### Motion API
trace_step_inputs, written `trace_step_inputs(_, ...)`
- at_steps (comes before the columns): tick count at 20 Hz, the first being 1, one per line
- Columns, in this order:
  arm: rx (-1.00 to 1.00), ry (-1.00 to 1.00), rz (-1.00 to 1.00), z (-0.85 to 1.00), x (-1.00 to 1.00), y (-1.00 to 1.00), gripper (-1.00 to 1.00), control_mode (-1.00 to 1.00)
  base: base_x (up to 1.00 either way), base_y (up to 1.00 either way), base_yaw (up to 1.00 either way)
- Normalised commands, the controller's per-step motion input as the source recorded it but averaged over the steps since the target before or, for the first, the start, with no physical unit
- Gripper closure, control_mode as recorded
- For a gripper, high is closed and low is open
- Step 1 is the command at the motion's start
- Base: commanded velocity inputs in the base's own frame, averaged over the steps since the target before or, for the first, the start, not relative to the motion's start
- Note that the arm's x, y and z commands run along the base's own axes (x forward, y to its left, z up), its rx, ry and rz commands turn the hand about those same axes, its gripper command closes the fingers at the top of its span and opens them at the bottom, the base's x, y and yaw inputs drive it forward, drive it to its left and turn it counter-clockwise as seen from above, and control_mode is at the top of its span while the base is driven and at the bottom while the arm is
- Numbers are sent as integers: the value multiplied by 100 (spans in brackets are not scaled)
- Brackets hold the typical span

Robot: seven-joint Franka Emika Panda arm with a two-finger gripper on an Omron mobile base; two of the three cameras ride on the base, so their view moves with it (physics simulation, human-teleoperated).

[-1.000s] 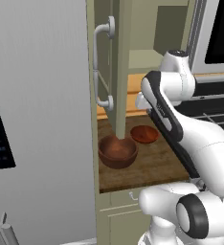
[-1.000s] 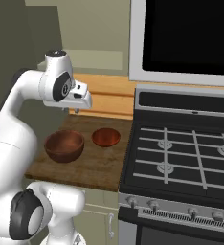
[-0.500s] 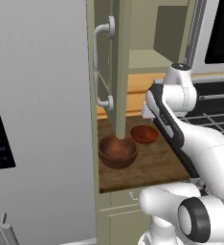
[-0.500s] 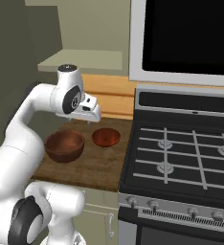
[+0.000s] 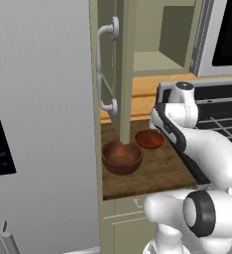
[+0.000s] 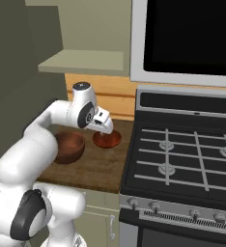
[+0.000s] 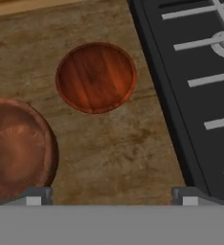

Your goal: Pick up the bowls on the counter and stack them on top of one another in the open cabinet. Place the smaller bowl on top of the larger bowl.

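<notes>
The smaller bowl (image 7: 95,77), shallow and reddish, lies on the dark wood counter (image 7: 114,143) close to the stove edge. The larger bowl (image 7: 16,155), deep and dark brown, sits to its left. In the right base view my gripper (image 6: 106,129) hangs just above the smaller bowl (image 6: 107,140), with the larger bowl (image 6: 69,146) beside it. In the hand view my gripper (image 7: 110,197) is open, its fingertips (image 7: 35,196) wide apart with nothing between them. The open cabinet's shelf (image 5: 152,62) is bare above, its door (image 5: 108,69) swung out over the larger bowl (image 5: 122,158).
The black stove (image 6: 182,159) with its grates borders the counter on the right. A grey fridge (image 5: 38,124) stands on the left. The cabinet door's lower edge hangs close above the larger bowl. A microwave (image 6: 187,38) hangs over the stove.
My arm has swung down and to the right, bringing the gripper from well above the counter to just over the smaller bowl. The bowls have not moved.
</notes>
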Motion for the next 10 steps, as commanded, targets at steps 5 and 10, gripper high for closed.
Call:
trace_step_inputs(5,0,3,-9,-35,62,-17,-100,-100,0,0,0)
trace_step_inputs(10,0,8,-9,-38,54,-22,-100,-100,0,0,0)
